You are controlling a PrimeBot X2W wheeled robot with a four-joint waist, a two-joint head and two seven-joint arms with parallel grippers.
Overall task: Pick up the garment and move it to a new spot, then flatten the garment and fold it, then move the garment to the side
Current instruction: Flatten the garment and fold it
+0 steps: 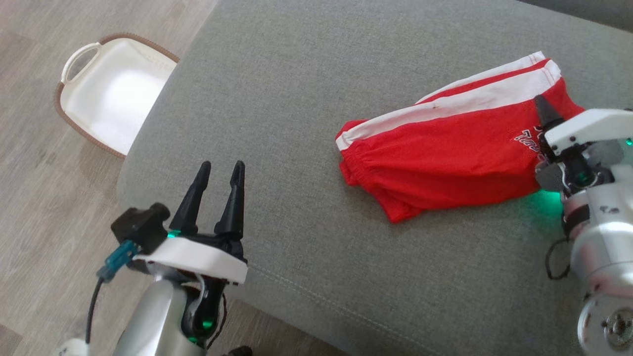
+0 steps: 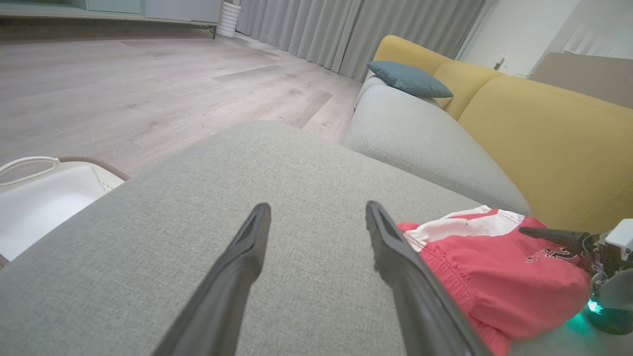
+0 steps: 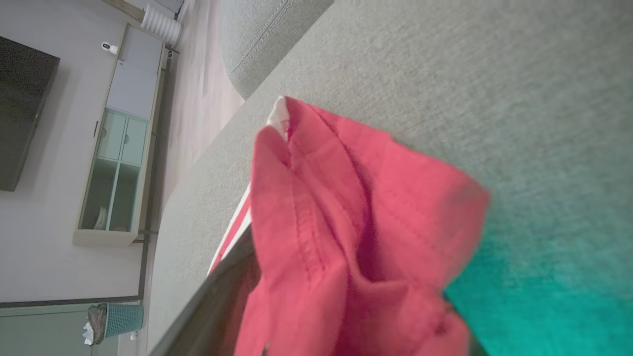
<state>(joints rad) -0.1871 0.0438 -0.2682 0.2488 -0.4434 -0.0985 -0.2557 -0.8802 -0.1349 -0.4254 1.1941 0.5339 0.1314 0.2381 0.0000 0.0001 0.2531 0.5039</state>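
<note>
The garment (image 1: 445, 148), red shorts with white side stripes, lies bunched on the right part of the grey cushion (image 1: 296, 99); it also appears in the left wrist view (image 2: 494, 277). My right gripper (image 1: 546, 128) is at the garment's right end, open, with one dark finger (image 1: 543, 110) lying over the cloth and the other finger hidden. In the right wrist view the red fabric (image 3: 346, 222) sits between the spread fingers. My left gripper (image 1: 221, 168) hovers open and empty over the cushion's near left corner, well left of the garment, its fingers (image 2: 247, 257) spread wide.
A white basket (image 1: 79, 118) with a brown rim stands on the wooden floor (image 1: 29, 207) left of the cushion. Behind are a grey sofa seat (image 2: 420, 143), yellow backrests (image 2: 544, 138) and a blue pillow (image 2: 410, 79). A cabinet (image 3: 118, 163) and teal bin (image 3: 118, 319) stand farther off.
</note>
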